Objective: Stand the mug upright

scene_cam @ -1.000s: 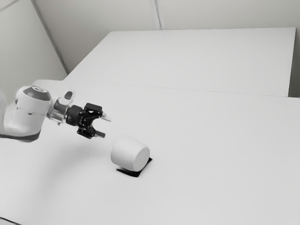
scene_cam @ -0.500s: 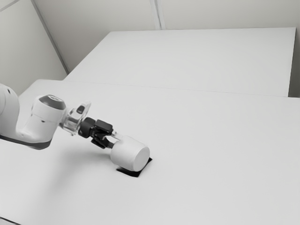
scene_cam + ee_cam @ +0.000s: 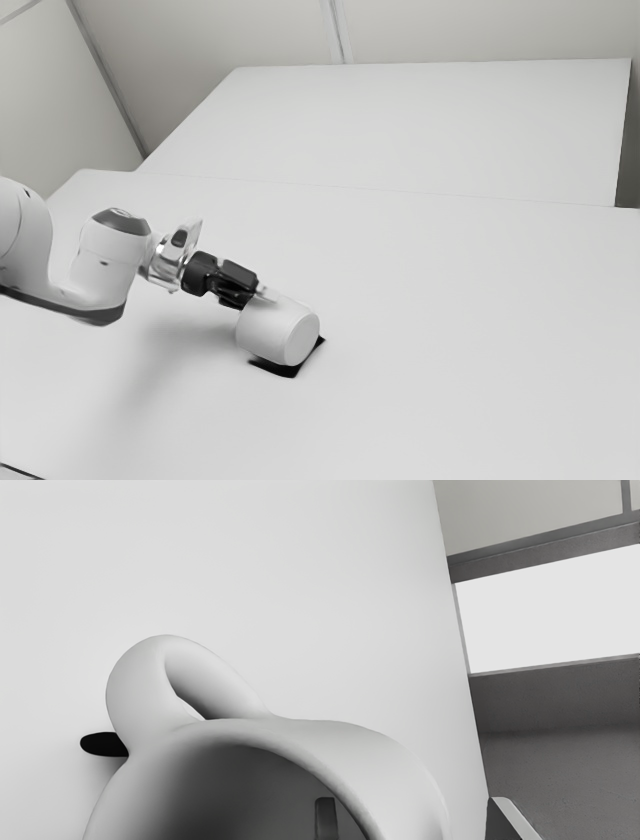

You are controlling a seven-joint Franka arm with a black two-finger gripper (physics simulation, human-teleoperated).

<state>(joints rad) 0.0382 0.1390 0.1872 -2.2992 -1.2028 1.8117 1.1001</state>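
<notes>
The pincer (image 3: 256, 298) stood open astride the wall of the mug (image 3: 278, 331), one finger (image 3: 326, 821) inside its mouth, the other outside, seemingly without a grip. The mug lay on its side on the tabletop (image 3: 430, 330), mouth toward the pincer, a black patch (image 3: 284, 370) beneath it.

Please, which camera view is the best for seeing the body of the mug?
The exterior view: it shows the mug lying on its side, most of its outer wall and its base together. The wrist view shows the handle, rim and inside closely, but the picture's edge cuts off the body.
</notes>
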